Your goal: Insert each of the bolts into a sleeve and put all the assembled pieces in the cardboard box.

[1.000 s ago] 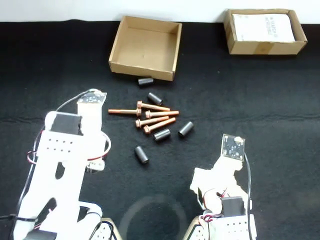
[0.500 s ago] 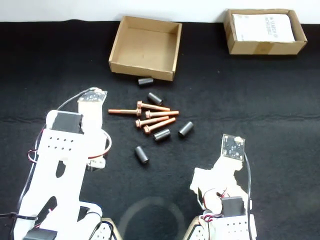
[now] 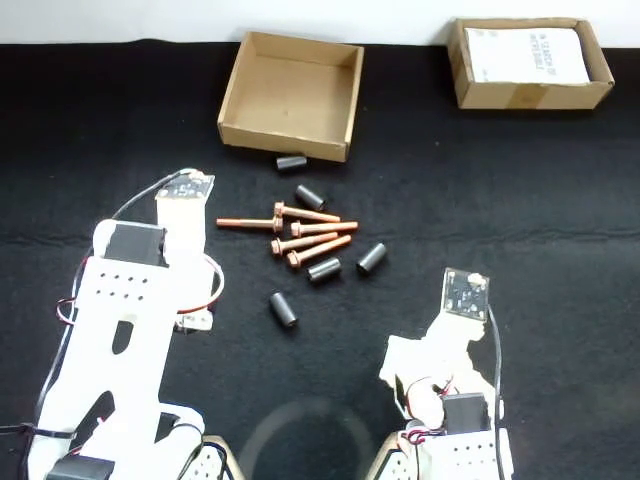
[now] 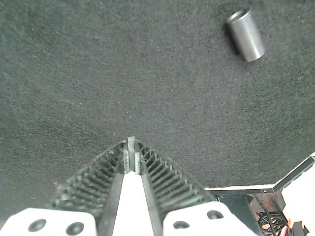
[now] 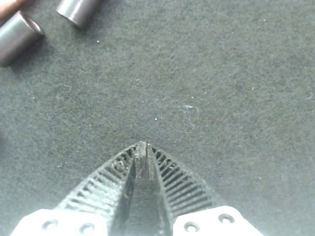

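Holding left pincer [image 4: 129,147] and right pincer [image 5: 142,147] closed, empty, above the bench [image 3: 560,200]. Likely starting step one: opening, then reaching for a bolt [image 3: 245,223].

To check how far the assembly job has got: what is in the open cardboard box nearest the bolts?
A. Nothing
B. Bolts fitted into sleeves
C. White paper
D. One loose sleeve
A: the cardboard box shows a bare floor, while the bolts and sleeves lie loose on the table.
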